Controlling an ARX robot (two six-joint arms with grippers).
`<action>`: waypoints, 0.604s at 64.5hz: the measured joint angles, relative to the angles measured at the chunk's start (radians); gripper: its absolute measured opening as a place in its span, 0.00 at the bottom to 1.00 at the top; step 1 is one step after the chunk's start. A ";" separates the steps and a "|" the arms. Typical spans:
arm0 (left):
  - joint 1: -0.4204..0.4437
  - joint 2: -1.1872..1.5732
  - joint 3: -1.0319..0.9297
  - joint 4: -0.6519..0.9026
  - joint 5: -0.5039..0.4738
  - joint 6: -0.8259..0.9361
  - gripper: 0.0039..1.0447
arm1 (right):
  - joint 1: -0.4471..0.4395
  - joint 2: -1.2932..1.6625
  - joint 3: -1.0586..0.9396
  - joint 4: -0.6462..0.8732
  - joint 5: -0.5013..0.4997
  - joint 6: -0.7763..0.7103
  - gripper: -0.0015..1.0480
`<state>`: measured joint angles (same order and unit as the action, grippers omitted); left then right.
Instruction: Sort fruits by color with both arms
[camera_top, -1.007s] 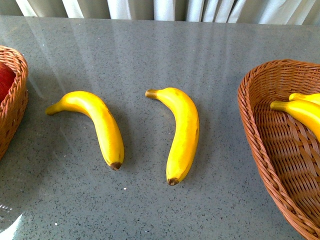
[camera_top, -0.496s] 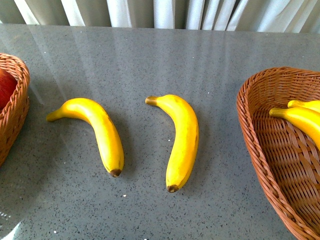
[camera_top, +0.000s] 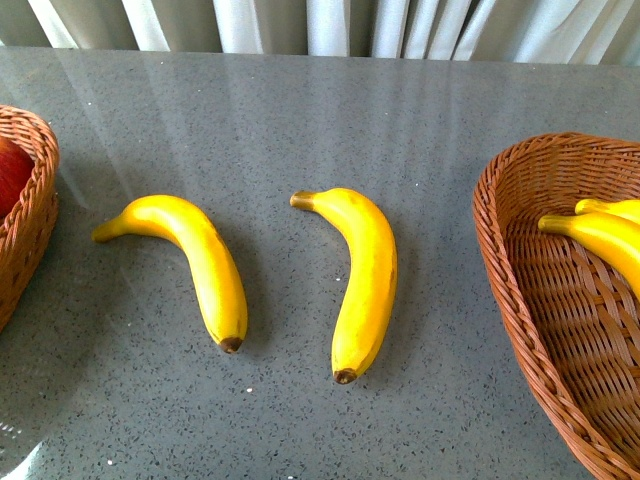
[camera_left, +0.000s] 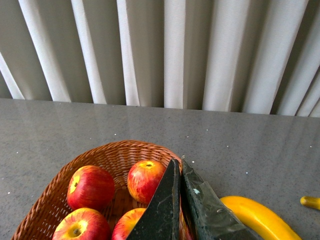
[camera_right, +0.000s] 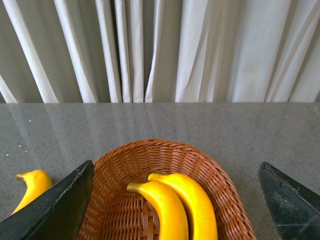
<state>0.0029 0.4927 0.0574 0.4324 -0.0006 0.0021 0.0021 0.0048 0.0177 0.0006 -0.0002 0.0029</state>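
1. Your grey speckled tabletop runs back to pale pleated curtains.
2. The brown woven wicker basket on the left holds four round red apples with yellow streaks. The left gripper hangs over it, its black fingers pressed together on nothing.
3. The right wicker basket holds two long yellow bananas side by side. The right gripper sits above it with fingers spread wide.
4. Between the baskets, a left loose banana and a middle loose banana lie apart on the bare table, brown tips nearest the robot.
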 joint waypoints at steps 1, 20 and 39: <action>0.000 -0.009 -0.002 -0.006 0.000 0.000 0.01 | 0.000 0.000 0.000 0.000 0.000 0.000 0.91; -0.001 -0.116 -0.046 -0.059 0.001 0.000 0.01 | 0.000 0.000 0.000 0.000 0.000 0.000 0.91; -0.001 -0.231 -0.046 -0.170 0.000 0.000 0.01 | 0.000 0.000 0.000 0.000 0.000 0.000 0.91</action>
<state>0.0017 0.2615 0.0116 0.2623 -0.0002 0.0021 0.0021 0.0048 0.0177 0.0006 0.0002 0.0029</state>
